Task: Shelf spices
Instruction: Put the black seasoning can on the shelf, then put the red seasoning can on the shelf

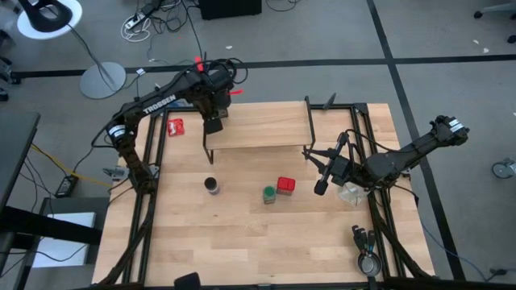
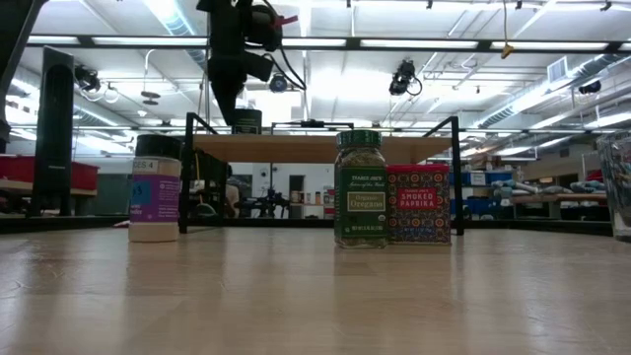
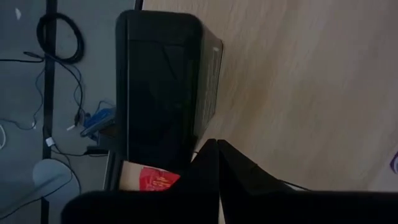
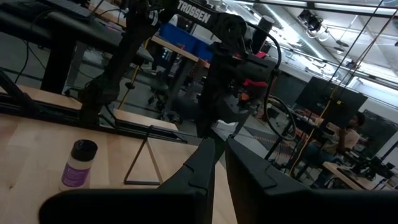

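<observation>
On the big wooden tabletop (image 1: pixel 242 242) the long shelf (image 1: pixel 266 129) lay across the far side, its long way running from side to side, flat plank facing up on thin black legs. The left hand (image 1: pixel 213 125) hung over the shelf's left end, fingers (image 3: pixel 205 165) pressed together beside a dark olive tin (image 3: pixel 165 93) that stood upright with its flat base on the plank. I think the step was nudging this tin on the shelf, so the hand should push slowly, keep the tin level, and let the base stay on the wood. It looked near the plank's edge, so a spot farther in would be safer. The right hand (image 1: pixel 320 181) waited high by the right side with fingers together, holding nothing. Three spices stood upright near the front: the black-capped jar (image 1: pixel 212 185), well apart from the green jar (image 1: pixel 268 194), which was just beside the red tin (image 1: pixel 285 185).
</observation>
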Controlling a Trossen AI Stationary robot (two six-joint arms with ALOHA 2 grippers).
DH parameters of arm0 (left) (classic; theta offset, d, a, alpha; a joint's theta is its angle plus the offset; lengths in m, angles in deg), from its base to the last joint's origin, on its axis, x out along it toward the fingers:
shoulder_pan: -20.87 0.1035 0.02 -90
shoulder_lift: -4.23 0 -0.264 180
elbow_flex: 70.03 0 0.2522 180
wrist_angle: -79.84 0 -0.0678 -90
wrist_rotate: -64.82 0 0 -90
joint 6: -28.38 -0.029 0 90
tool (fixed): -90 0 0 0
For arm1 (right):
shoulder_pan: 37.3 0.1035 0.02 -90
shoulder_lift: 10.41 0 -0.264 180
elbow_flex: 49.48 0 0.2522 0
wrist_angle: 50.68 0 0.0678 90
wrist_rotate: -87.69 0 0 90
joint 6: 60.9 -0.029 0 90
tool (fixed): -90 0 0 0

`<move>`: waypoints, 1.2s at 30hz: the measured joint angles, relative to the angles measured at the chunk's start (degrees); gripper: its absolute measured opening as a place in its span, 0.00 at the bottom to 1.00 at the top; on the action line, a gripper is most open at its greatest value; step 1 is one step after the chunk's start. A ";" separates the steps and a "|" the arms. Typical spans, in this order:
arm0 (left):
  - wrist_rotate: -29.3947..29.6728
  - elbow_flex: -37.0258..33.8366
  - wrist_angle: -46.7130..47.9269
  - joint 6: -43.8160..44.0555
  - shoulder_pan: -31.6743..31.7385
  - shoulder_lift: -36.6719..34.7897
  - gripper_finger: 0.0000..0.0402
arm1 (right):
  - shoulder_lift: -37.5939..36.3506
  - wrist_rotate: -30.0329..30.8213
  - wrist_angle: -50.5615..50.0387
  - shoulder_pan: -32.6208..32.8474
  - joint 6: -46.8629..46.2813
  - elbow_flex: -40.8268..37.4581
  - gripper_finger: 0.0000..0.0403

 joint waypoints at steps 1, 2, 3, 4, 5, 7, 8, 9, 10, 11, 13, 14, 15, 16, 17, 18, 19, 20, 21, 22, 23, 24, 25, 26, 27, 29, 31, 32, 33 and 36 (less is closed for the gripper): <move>0.00 0.00 0.01 0.00 0.24 0.00 0.00 | 0.00 0.00 0.00 0.00 0.00 0.00 0.10; 0.08 0.00 -0.02 0.02 0.38 0.00 0.00 | -0.01 0.00 0.00 0.00 0.00 0.00 0.10; 0.21 0.00 -0.01 0.02 0.45 0.00 0.00 | -0.01 0.00 -0.02 0.00 0.00 0.00 0.10; 0.42 0.00 0.00 0.02 0.47 0.00 0.00 | -0.01 0.00 0.00 0.00 0.00 0.00 0.10; 0.57 0.00 -0.02 0.01 0.49 0.00 0.00 | 0.00 0.00 -0.02 0.00 0.00 0.00 0.10; 0.76 0.00 0.00 0.00 0.43 0.00 0.00 | 0.00 0.00 -0.02 0.00 0.00 0.00 0.10; 0.76 0.00 -0.02 0.00 0.40 0.00 0.00 | -0.01 0.00 -0.02 0.00 0.00 0.00 0.10; 0.76 0.00 -0.02 0.00 0.40 0.00 0.00 | -0.02 0.00 -0.02 0.00 0.00 0.00 0.10; 0.79 0.00 -0.03 -0.02 0.42 0.00 0.00 | -0.01 0.00 -0.02 0.00 0.01 0.00 0.10; 0.80 0.00 -0.04 -0.04 0.44 0.00 0.00 | -0.02 0.00 -0.02 0.00 0.00 0.00 0.10; 0.98 0.00 -0.03 -0.03 0.47 0.00 0.00 | -0.01 0.00 -0.02 0.00 0.00 0.00 0.10; 1.05 0.00 -0.03 -0.04 0.47 0.00 0.00 | -0.02 0.00 -0.02 0.00 0.00 0.00 0.10; 1.05 0.00 -0.02 -0.05 0.47 0.00 0.00 | -0.01 0.00 -0.02 0.00 0.00 0.00 0.10; 1.05 0.00 -0.02 -0.07 0.45 0.00 0.00 | 0.00 0.00 -0.02 0.00 0.00 0.00 0.10; 1.05 0.00 -0.02 -0.07 0.42 0.00 0.00 | -0.02 0.00 -0.02 0.00 0.00 0.00 0.10; 1.05 0.00 -0.02 -0.07 0.42 0.00 0.00 | 0.00 0.00 -0.02 0.00 0.00 0.00 0.10; 1.05 0.00 0.02 -0.07 0.42 0.00 0.00 | -0.02 0.00 -0.02 0.00 0.00 0.00 0.10; 1.05 0.00 0.04 -0.07 0.42 0.00 0.00 | 0.00 0.00 -0.02 0.00 0.00 0.00 0.10; 1.05 0.01 0.11 -0.07 0.42 0.00 0.00 | 0.00 0.00 -0.02 0.00 0.00 0.00 0.10; 1.05 0.02 0.19 -0.09 0.42 0.00 0.00 | 0.00 0.00 -0.02 0.00 0.00 0.00 0.10; 1.05 0.01 0.19 -0.09 0.42 0.00 0.00 | -0.02 0.00 -0.02 0.00 0.00 0.00 0.10; 1.05 0.01 0.17 -0.10 0.42 0.00 0.00 | -0.01 0.00 -0.03 0.00 0.00 0.00 0.10; 1.05 0.02 0.20 -0.11 0.42 0.00 0.00 | 0.00 0.00 -0.02 0.00 0.00 0.00 0.10; 1.05 0.02 0.18 -0.11 0.42 0.00 0.00 | -0.01 0.01 -0.03 0.00 0.00 0.00 0.10; 1.05 0.02 0.22 -0.11 0.42 0.00 0.00 | 0.00 0.01 -0.03 0.00 0.00 0.00 0.10; 1.05 0.02 0.66 -0.09 0.41 0.00 0.00 | -0.01 0.00 -0.04 0.00 0.00 0.00 0.10; 0.95 0.04 1.84 -0.02 0.22 0.00 0.00 | 0.00 0.00 -0.02 0.00 0.00 0.00 0.10; 0.44 0.19 2.58 0.05 0.06 0.00 0.00 | 0.00 0.00 -0.04 0.00 0.00 0.00 0.10; -0.44 0.42 3.28 0.21 -0.11 0.00 0.00 | -0.02 0.00 -0.05 0.00 0.00 0.00 0.10; -2.54 1.72 4.18 0.34 -1.42 0.00 0.00 | -0.01 0.02 -0.06 0.00 0.01 0.00 0.10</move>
